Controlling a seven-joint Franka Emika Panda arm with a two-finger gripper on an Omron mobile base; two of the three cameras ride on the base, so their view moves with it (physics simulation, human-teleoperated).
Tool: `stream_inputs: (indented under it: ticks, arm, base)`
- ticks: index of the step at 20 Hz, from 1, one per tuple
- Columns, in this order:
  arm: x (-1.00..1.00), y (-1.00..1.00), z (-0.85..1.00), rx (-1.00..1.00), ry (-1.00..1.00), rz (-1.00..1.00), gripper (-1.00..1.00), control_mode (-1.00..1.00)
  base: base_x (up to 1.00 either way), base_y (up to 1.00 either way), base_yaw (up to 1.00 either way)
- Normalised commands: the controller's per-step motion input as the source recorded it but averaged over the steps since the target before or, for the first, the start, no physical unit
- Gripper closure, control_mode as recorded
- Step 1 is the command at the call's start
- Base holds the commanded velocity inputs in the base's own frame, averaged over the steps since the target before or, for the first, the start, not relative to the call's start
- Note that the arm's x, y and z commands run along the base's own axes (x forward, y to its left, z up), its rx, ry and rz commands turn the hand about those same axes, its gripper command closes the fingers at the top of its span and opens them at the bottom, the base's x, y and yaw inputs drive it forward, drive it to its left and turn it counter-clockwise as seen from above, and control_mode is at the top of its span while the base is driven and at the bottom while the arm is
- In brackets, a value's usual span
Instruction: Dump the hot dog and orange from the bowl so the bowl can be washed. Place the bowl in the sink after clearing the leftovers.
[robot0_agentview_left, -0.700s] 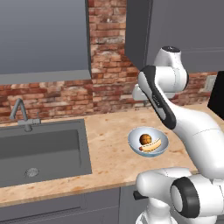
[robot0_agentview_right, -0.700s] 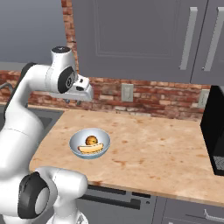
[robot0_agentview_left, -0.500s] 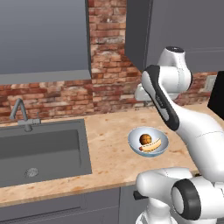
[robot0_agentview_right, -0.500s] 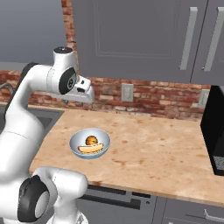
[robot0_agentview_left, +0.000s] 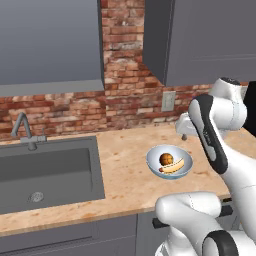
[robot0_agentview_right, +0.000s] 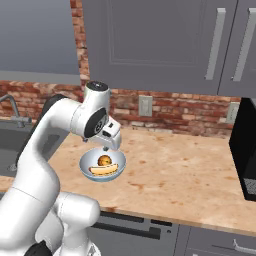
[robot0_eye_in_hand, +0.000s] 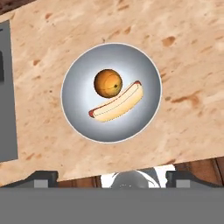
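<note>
The pale bowl (robot0_agentview_left: 182, 161) (robot0_agentview_right: 117, 162) (robot0_eye_in_hand: 78, 87) rests on the tan counter, right of the sink (robot0_agentview_left: 50, 170). Inside it the orange (robot0_agentview_left: 166, 159) (robot0_agentview_right: 104, 160) (robot0_eye_in_hand: 108, 83) lies against the hot dog (robot0_agentview_left: 175, 168) (robot0_agentview_right: 102, 171) (robot0_eye_in_hand: 117, 103). My gripper (robot0_agentview_left: 184, 135) (robot0_agentview_right: 106, 147) (robot0_eye_in_hand: 111, 177) hangs above the bowl's far rim and points down at it. In the hand view its two fingertips (robot0_eye_in_hand: 41, 178) stand wide apart with nothing between them, so it is open. The bowl sits centred in that view.
A faucet (robot0_agentview_left: 22, 130) rises behind the sink. A dark microwave (robot0_agentview_right: 247, 150) stands at the counter's right end. Brick wall with an outlet (robot0_agentview_right: 145, 105) and grey upper cabinets (robot0_agentview_right: 150, 45) lie behind. The sink's edge (robot0_eye_in_hand: 6, 87) shows left of the bowl.
The hand has swung down from in front of the brick wall and moved over the bowl. The bowl, orange and hot dog have not moved.
</note>
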Motion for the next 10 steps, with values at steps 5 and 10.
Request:
stream_inputs:
  ticks: [5, 10]
  arm:
    - [-0.19, -0.80, -0.88, 0.15, 0.15, -0.16, -1.00, -1.00]
    - [0.36, -0.07, -0.21, 0.03, 0.00, 0.00, -1.00, -1.00]
  base:
    - [0.00, 0.00, 0.00]
    - [0.00, 0.00, 0.00]
